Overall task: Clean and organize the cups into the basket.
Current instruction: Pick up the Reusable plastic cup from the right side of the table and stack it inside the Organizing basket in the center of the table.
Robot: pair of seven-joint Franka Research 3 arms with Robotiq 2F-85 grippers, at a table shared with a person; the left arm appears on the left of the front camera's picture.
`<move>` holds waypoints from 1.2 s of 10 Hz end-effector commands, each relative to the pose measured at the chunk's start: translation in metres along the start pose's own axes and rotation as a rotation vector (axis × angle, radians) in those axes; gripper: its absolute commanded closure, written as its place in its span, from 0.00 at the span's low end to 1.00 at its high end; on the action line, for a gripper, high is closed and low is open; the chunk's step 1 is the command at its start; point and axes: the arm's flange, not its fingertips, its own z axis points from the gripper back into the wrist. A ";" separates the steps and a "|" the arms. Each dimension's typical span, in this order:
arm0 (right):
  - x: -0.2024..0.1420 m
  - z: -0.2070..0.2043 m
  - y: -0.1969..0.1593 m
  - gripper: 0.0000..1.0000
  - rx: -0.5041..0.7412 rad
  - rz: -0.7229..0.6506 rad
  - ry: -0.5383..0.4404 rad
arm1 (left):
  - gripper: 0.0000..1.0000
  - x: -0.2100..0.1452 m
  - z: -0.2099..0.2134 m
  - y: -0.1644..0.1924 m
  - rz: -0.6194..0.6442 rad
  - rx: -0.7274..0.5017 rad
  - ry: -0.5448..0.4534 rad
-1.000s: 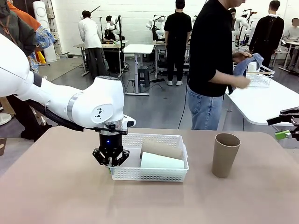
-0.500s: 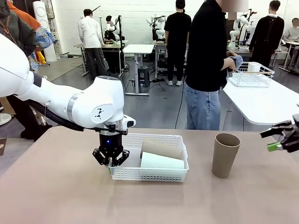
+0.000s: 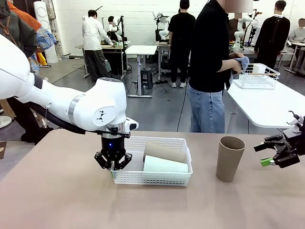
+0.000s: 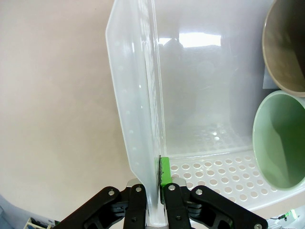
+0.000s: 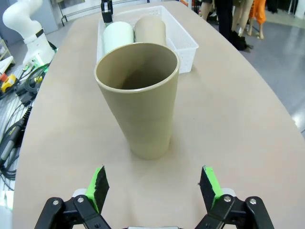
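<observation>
With my left gripper [image 3: 113, 166] clamped on the left wall of the basket [image 3: 157, 178] and my right gripper [image 3: 263, 154] wide open right of the upright tan cup [image 3: 229, 159], an off-centre approach could tip it.

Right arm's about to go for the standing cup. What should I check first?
1. Standing tan cup upright, on bare tabletop: ok.
2. Right gripper open, gap looks wider than that cup: ok.
3. Left gripper shut on the basket end wall: ok.
4. Free floor in basket beside mint cup and lying tan cup: ok.
5. Person's hands away from this table: ok.
6. Cup clean inside: cannot tell.
</observation>
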 end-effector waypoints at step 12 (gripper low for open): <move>-0.010 -0.027 -0.002 0.00 0.100 0.072 -0.062 | 1.00 -0.001 -0.002 0.000 -0.005 0.005 0.002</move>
